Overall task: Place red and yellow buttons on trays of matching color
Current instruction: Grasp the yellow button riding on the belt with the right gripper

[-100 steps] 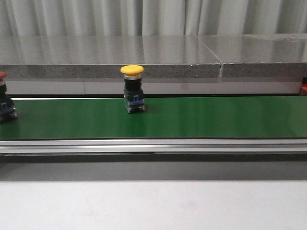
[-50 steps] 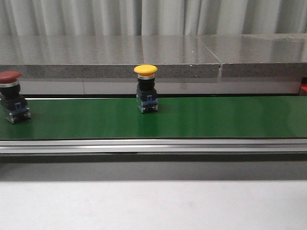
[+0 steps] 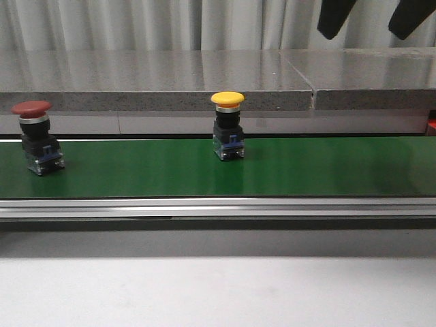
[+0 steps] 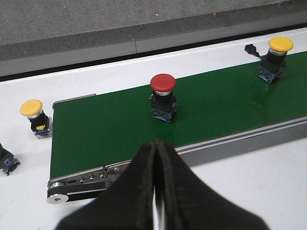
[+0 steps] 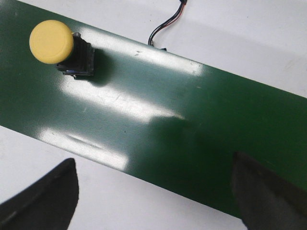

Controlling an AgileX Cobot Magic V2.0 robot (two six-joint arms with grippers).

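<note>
A yellow button (image 3: 227,126) stands upright on the green belt (image 3: 327,167) near its middle. A red button (image 3: 37,136) stands on the belt at the far left. In the left wrist view the red button (image 4: 163,96) is ahead of my left gripper (image 4: 156,148), which is shut and empty over the belt's near rail. My right gripper (image 3: 371,20) hangs open high above the belt, right of the yellow button (image 5: 60,48); its fingers (image 5: 48,196) hold nothing. The trays are out of view.
Off the belt's left end, a second yellow button (image 4: 34,117) and a dark button body (image 4: 5,158) sit on the white table. A thin cable (image 5: 165,24) lies behind the belt. A grey stone ledge (image 3: 204,82) runs along the back.
Both buttons have travelled to the right on the belt, and the red one has come fully into view. The right gripper's fingers have appeared at the top right of the front view.
</note>
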